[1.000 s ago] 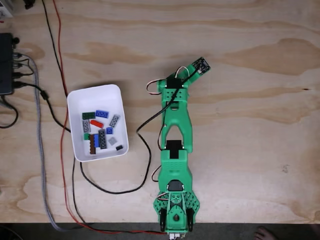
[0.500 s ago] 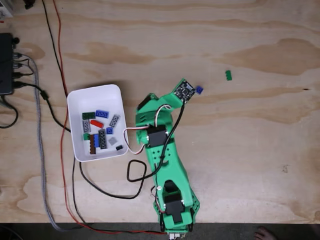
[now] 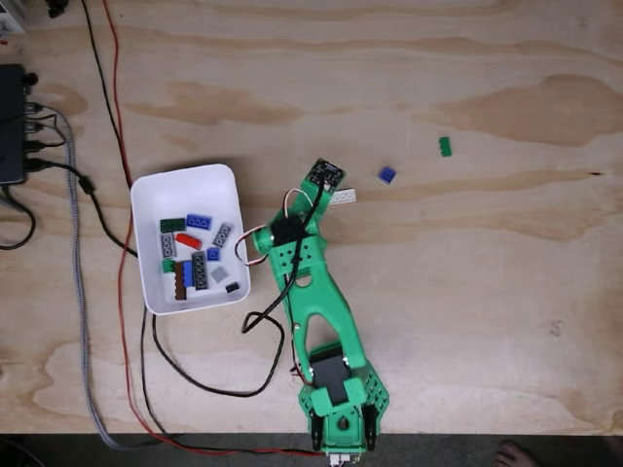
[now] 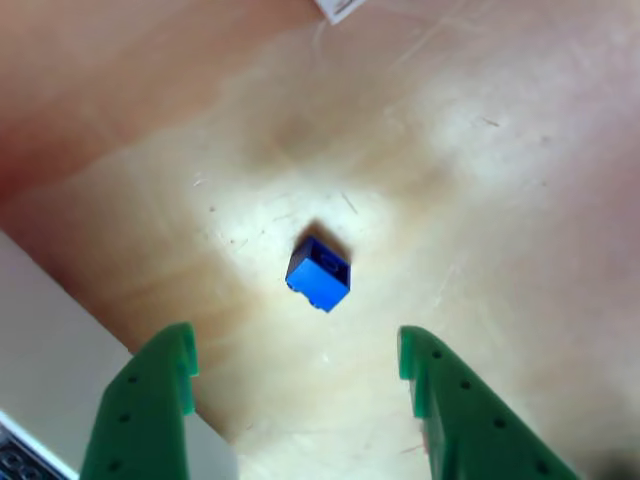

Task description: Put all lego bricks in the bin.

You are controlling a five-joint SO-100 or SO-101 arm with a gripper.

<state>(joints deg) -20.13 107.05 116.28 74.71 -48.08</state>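
Observation:
In the other view my gripper point(image 4: 298, 345) is open, its two green fingers point(image 4: 150, 400) rising from the bottom edge. A small blue lego brick point(image 4: 318, 273) lies on the wood just ahead of the gap, touching neither finger. The fixed view shows the green arm point(image 3: 316, 292) reaching up from the table's front edge, its wrist beside the white bin point(image 3: 185, 180). Several bricks point(image 3: 199, 269) lie inside the bin. On the table to the right lie a white brick point(image 3: 343, 197), a blue brick point(image 3: 387, 175) and a green brick point(image 3: 445, 146).
Black, red and grey cables point(image 3: 122, 146) run down the left side and loop around the bin and the arm's base. A black box point(image 3: 12, 122) sits at the left edge. The bin's rim point(image 4: 40, 340) and a white brick point(image 4: 340, 8) border the other view.
The arm has pulled back and swung left toward the bin. The green and blue bricks appeared on the table, then the white brick.

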